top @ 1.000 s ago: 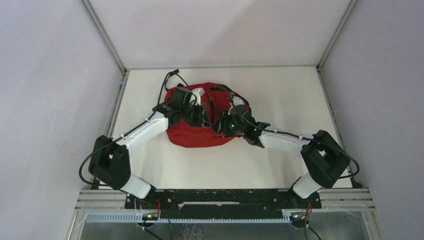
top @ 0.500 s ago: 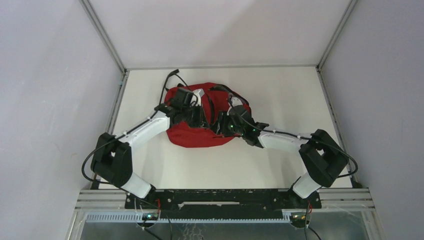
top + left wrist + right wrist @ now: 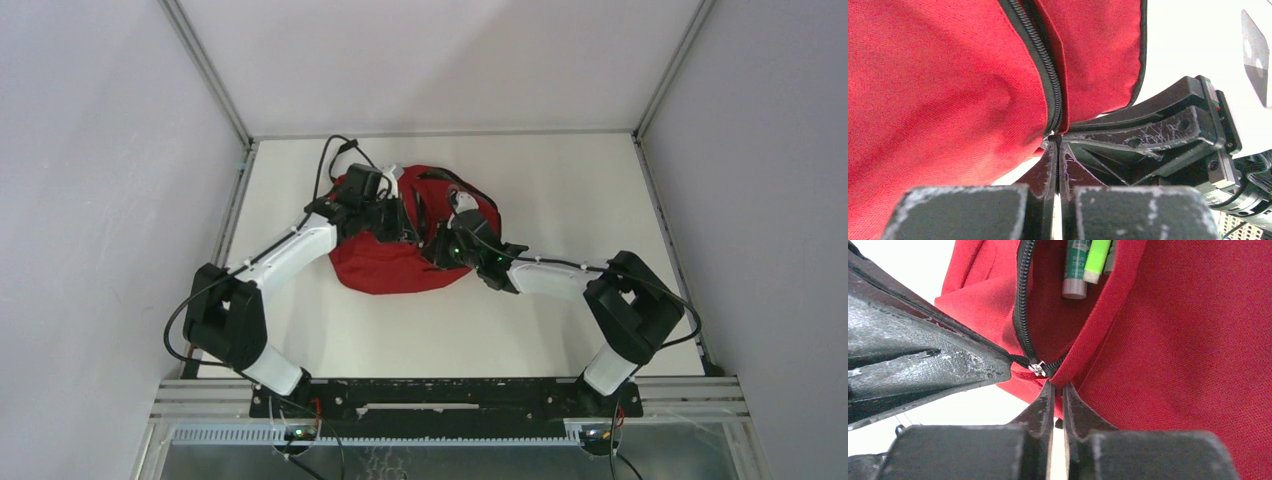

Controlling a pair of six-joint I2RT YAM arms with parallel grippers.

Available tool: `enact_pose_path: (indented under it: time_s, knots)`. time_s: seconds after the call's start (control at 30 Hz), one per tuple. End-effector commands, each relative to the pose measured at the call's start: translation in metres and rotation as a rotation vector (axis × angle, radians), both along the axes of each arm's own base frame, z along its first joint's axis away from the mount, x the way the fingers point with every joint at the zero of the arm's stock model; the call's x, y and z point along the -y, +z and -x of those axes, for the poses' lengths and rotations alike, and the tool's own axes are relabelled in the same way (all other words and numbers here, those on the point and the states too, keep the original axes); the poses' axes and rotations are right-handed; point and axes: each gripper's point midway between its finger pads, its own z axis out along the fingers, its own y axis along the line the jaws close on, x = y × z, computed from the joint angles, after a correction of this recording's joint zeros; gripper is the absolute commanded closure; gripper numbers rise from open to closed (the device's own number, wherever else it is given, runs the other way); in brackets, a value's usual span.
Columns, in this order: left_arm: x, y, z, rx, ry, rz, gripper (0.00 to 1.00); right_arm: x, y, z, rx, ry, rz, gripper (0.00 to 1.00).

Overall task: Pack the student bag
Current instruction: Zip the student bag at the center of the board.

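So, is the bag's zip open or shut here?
Partly open at least: right wrist view shows zip teeth parted above the slider, glue stick and green marker inside the bag.

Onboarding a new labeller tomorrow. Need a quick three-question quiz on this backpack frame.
1. True or false: the right gripper pinches the student bag right beside the zip slider.
2. What shows inside the open pocket?
A) glue stick and green highlighter
B) scissors
C) notebook
3. Fill in: the left gripper is ___ on the bag's zip edge.
Key: 1 true; 2 A; 3 shut.
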Motion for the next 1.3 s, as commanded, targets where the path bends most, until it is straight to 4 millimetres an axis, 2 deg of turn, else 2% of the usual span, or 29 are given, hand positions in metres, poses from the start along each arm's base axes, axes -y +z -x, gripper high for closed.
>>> enact_pose_path:
  time_s: [0.0,0.17,0.4,0.63,0.73,0.93,1.17,1.27]
  knots:
    - [0.016,0.049,-0.022,0.105,-0.002,0.102,1.00,-0.014,0.020,-0.016,0.069,-0.005,-0.046,0.98]
    - [0.018,0.060,-0.032,0.112,0.022,0.131,1.00,-0.015,0.012,-0.010,0.057,0.011,-0.019,1.00]
    - [0.008,0.069,-0.053,0.123,0.080,0.136,1.00,-0.020,-0.004,0.017,0.065,0.045,0.063,1.00]
    - [-0.006,0.078,-0.078,0.133,0.131,0.143,1.00,0.002,-0.029,0.046,0.019,0.029,0.104,1.00]
    - [-0.008,0.075,-0.087,0.124,0.138,0.151,1.00,0.011,-0.038,0.056,-0.003,0.026,0.109,1.00]
    - [-0.010,0.071,-0.112,0.119,0.184,0.162,1.00,0.008,-0.044,0.070,-0.012,0.050,0.123,1.00]
    - [-0.065,0.064,-0.175,0.076,0.380,0.119,1.00,0.008,-0.034,0.076,-0.004,0.048,0.119,1.00]
    - [-0.078,0.052,-0.194,0.048,0.404,0.085,1.00,0.008,-0.029,0.078,0.001,0.053,0.112,1.00]
